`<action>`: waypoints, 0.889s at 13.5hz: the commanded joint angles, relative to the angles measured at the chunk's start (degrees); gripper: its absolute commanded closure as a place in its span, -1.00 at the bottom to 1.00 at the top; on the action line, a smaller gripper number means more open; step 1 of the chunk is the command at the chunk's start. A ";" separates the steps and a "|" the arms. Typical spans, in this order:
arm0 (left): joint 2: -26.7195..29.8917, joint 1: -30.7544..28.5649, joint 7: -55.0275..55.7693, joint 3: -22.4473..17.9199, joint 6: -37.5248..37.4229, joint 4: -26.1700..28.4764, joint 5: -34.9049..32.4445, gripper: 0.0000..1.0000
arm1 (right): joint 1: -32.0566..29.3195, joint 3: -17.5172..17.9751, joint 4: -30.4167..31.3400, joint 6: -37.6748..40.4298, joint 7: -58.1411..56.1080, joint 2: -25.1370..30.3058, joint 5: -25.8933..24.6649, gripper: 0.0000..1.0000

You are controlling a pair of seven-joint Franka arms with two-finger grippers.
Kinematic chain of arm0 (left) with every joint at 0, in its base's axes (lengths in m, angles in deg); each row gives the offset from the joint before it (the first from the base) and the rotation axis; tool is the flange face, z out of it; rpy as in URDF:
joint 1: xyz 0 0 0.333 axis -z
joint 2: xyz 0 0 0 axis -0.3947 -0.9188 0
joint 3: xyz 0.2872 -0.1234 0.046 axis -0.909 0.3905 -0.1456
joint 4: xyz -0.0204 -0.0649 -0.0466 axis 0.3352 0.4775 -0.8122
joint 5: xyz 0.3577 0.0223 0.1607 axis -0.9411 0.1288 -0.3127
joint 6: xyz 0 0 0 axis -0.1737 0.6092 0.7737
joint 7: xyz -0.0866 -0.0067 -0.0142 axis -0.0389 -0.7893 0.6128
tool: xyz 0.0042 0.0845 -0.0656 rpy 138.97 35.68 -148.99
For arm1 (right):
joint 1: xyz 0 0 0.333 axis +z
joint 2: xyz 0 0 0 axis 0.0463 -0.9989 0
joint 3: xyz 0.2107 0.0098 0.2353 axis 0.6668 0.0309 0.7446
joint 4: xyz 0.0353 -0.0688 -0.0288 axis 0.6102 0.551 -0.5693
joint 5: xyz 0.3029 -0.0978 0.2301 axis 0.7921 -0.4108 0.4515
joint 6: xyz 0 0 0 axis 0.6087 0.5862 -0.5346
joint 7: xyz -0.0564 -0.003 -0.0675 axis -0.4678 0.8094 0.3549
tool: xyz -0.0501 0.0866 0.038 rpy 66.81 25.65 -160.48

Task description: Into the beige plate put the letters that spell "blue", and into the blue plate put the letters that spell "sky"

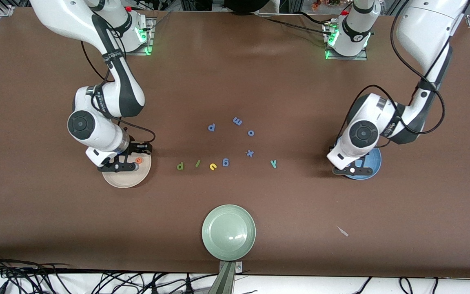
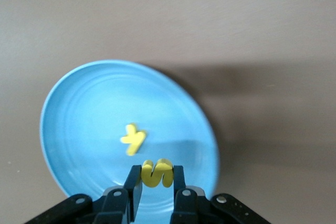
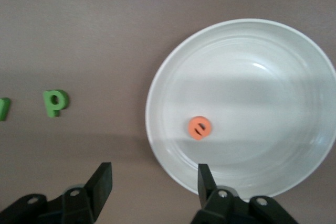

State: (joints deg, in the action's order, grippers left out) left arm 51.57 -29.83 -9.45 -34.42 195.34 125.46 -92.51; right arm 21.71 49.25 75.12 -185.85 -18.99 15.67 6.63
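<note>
Brown tabletop (image 1: 235, 81) fills the scene, with much of both working plates masked by the arms in the front view. Toward the left arm's end, the left gripper (image 2: 156, 184) hangs over the blue plate (image 1: 375, 163), leaving only a crescent of its rim visible from the front; the wrist view shows its fingers pinched on the yellow s (image 2: 157, 172), with the yellow k (image 2: 132, 139) lying in the plate. Toward the right arm's end, the right gripper (image 3: 155, 179) hovers over the rim of the beige plate (image 1: 131, 179), fingers spread wide and holding nothing, while the orange e (image 1: 138, 160) lies in the plate.

Between the plates, a row runs along the table's middle: the dark green d (image 1: 180, 165), the thin green l (image 1: 197, 163), the yellow u (image 1: 213, 166), a blue letter (image 1: 225, 162) and, toward the left arm's end, the teal y (image 1: 273, 163). In the right wrist view the l is cut off at the frame edge. Four more blue letters (image 1: 238, 121) lie scattered just farther from the camera. A pale green plate (image 1: 229, 232) sits at the table's near edge, a small pale scrap (image 1: 343, 231) well apart from it.
</note>
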 commanded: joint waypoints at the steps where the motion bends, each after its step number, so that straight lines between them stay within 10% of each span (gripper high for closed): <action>1: 0.26 0.07 0.44 1.39 -0.06 0.16 -1.08 -1.00 | 2.44 1.27 -4.15 0.14 6.71 -2.52 1.26 -0.49; 12: -13.61 12.11 18.20 5.87 1.07 -20.04 8.60 -1.00 | 9.04 4.17 -16.27 -9.09 28.54 -17.38 1.52 -0.47</action>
State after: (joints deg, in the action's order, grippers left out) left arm 43.60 -18.21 9.94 -28.08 196.62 112.34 -84.83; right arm 30.81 52.56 63.28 -194.84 7.69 1.34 7.12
